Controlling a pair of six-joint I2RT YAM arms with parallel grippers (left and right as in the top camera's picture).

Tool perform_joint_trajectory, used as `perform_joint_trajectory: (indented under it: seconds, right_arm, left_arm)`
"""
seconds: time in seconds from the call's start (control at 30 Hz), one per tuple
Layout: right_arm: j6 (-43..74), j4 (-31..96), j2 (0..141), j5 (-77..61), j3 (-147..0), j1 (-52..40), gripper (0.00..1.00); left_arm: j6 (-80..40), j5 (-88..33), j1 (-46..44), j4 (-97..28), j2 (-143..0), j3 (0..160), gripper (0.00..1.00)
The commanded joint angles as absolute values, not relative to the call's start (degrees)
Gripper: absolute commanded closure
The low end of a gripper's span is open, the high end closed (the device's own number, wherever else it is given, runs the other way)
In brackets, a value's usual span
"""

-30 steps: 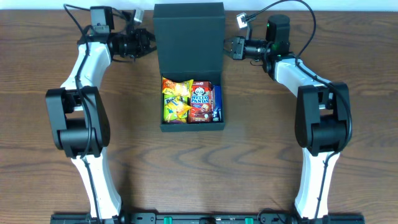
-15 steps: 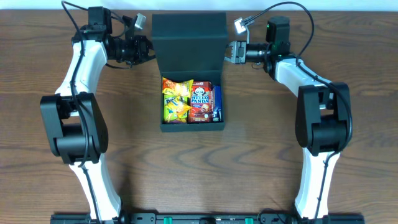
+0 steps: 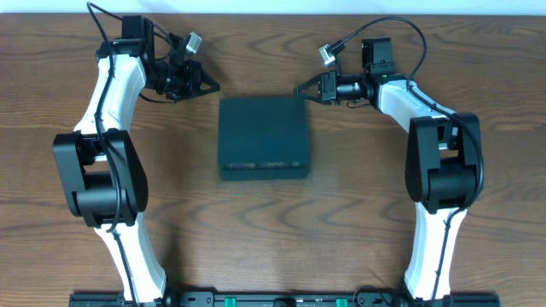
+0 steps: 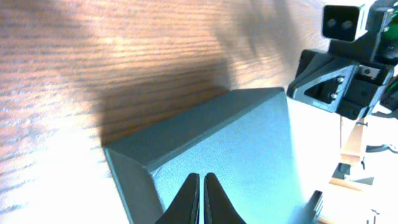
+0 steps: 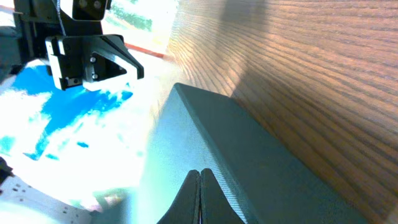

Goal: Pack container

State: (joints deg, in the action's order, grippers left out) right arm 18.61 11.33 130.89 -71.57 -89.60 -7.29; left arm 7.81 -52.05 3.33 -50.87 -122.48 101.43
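The black container (image 3: 263, 136) lies in the middle of the table with its flap lid down, so the snacks inside are hidden. It also shows in the left wrist view (image 4: 242, 155) and the right wrist view (image 5: 249, 168). My left gripper (image 3: 212, 86) is shut and empty, just off the container's back left corner; its fingertips (image 4: 201, 180) hover over the lid. My right gripper (image 3: 300, 89) is shut and empty, at the back right corner, with its fingertips (image 5: 199, 174) over the lid edge.
Brown wood table (image 3: 358, 213) all around the container. The two arm bases stand at the front left (image 3: 102, 170) and front right (image 3: 444, 170). Each wrist view shows the opposite gripper across the box.
The lid stood upright with snack packets showing in the box; now it lies down over them. Both grippers have swung forward and down toward the back corners.
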Motion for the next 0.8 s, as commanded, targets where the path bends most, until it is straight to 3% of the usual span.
perform_joint_trajectory:
  seconds: [0.0, 0.33, 0.6, 0.77]
  right_arm:
    - [15.6, 11.4, 130.7, -70.9, -89.8, -6.4, 0.99]
    - [15.5, 12.8, 127.7, -65.3, -89.8, -3.2, 0.98]
    - [10.6, 14.4, 117.1, -56.7, -89.8, -1.1, 0.99]
    - [8.5, 8.3, 110.9, -54.7, -89.8, 0.8, 0.99]
  left_arm:
    - [9.3, -50.5, 4.2, -51.9, -120.9, 102.4, 0.94]
    - [9.3, -49.9, 5.3, -54.1, -118.0, 102.4, 0.94]
    - [9.1, -47.0, 5.3, -54.3, -106.1, 102.4, 0.94]
    - [6.5, -47.7, 5.2, -53.0, -96.4, 102.4, 0.94]
